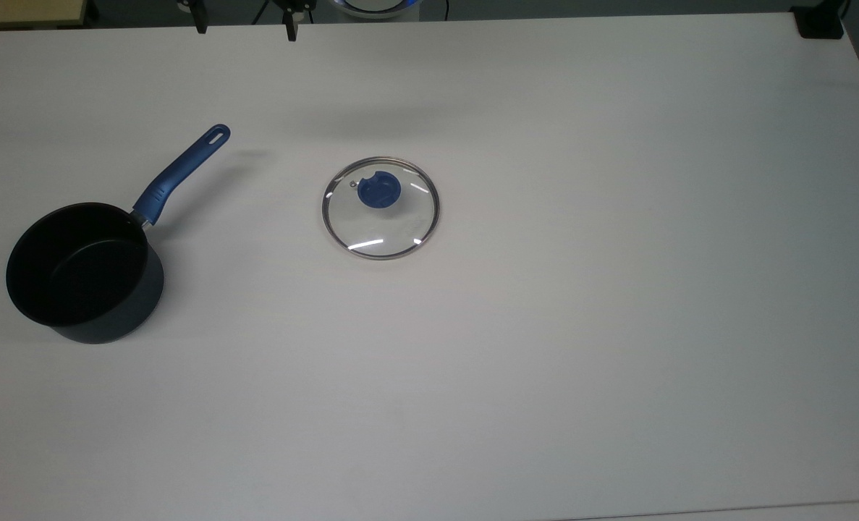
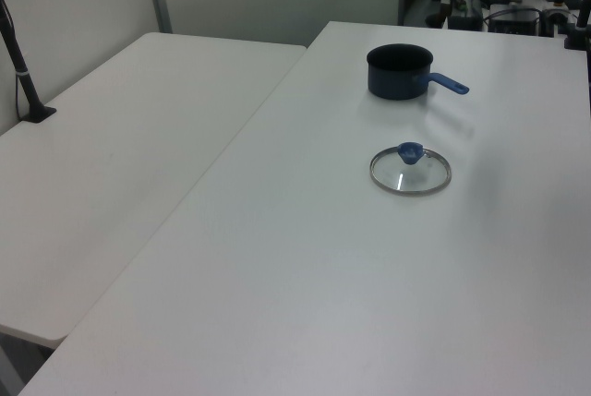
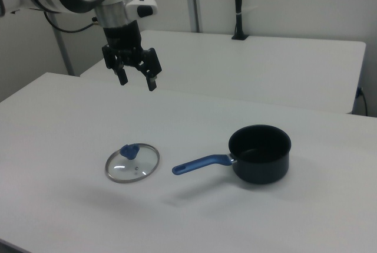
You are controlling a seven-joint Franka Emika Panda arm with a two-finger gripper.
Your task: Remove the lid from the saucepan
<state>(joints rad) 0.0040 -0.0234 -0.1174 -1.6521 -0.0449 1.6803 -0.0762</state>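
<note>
The lid lies flat mid-table, well below the gripper (jaws spread, empty); the saucepan sits apart, uncovered.

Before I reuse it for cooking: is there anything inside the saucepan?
The saucepan looks empty: bare black floor and walls in the top view. Its near wall hides part of the floor. The lid lies apart on the table.
</note>
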